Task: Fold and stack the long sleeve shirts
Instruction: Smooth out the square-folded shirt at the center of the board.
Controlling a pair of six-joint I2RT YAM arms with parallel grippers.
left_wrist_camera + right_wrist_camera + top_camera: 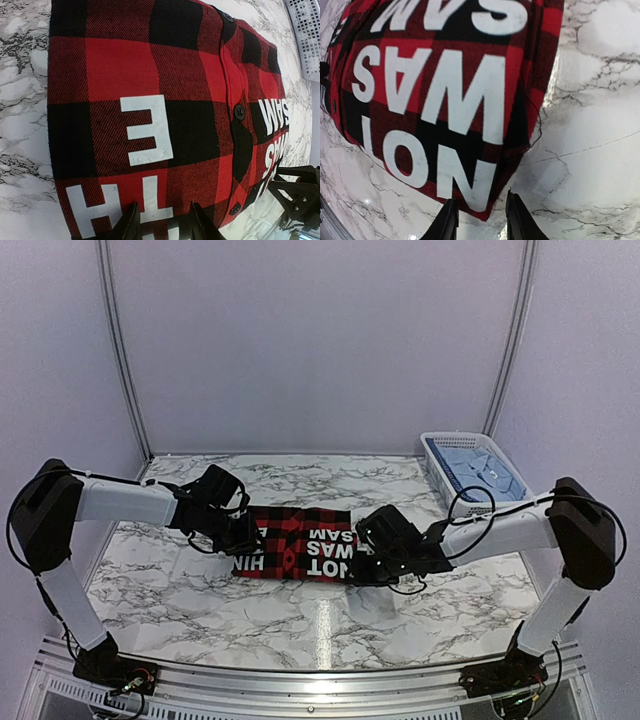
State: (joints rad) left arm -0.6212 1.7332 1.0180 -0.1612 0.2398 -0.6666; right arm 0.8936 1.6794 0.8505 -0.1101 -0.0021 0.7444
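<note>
In the middle of the white marble-patterned desk (180, 590) lies the red-and-black buffalo-check cloth shirt (300, 543) with white lettering, folded into a long band; the left hand (164, 209) straddles its left end and the right hand (479, 206) its right corner, fingers narrowly apart, though I cannot tell whether either truly bites; a pinch on the top layers alone would likely spill the fold on lifting; uneven pulls could skew it; the plain pale blue shirt (480, 468) lies in the white plastic lattice basket (437, 462).
</note>
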